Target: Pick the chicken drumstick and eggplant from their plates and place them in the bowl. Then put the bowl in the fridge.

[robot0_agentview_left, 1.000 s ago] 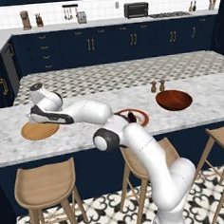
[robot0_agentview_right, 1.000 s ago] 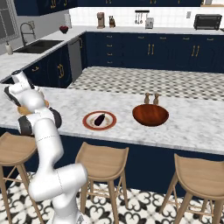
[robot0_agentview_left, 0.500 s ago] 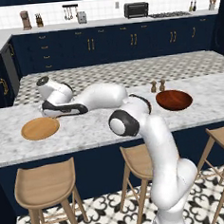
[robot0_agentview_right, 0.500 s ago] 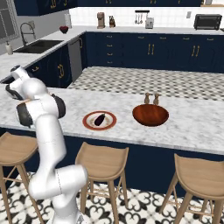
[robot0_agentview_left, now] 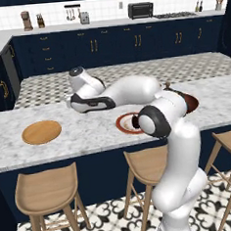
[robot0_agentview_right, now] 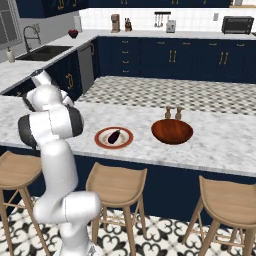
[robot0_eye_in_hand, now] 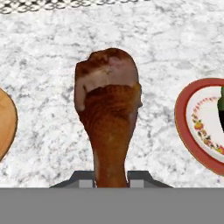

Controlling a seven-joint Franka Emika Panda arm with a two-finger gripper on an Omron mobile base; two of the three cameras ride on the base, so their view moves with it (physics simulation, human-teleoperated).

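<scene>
My gripper (robot0_eye_in_hand: 111,181) is shut on the thin end of the reddish-brown chicken drumstick (robot0_eye_in_hand: 109,105), held above bare marble counter. Below it the orange-tan plate (robot0_eye_in_hand: 5,122) lies to the left and the red-rimmed plate (robot0_eye_in_hand: 192,127) to the right. From the left base view, the gripper (robot0_agentview_left: 72,102) hangs over the counter between the bare orange-tan plate (robot0_agentview_left: 41,131) and the red-rimmed plate (robot0_agentview_left: 124,122). The dark eggplant (robot0_agentview_right: 114,136) lies on the red-rimmed plate (robot0_agentview_right: 100,134). The reddish-brown bowl (robot0_agentview_right: 172,131) stands to its right. The fridge is out of view.
Two small shakers (robot0_agentview_right: 173,112) stand just behind the bowl. Wooden stools (robot0_agentview_right: 119,181) line the counter's near edge. A sink (robot0_agentview_right: 42,51) sits on the far left counter, and navy cabinets (robot0_agentview_left: 107,47) run along the back wall.
The arm has swung right from over the orange-tan plate, carrying the drumstick toward the red-rimmed plate. The orange-tan plate now lies bare.
</scene>
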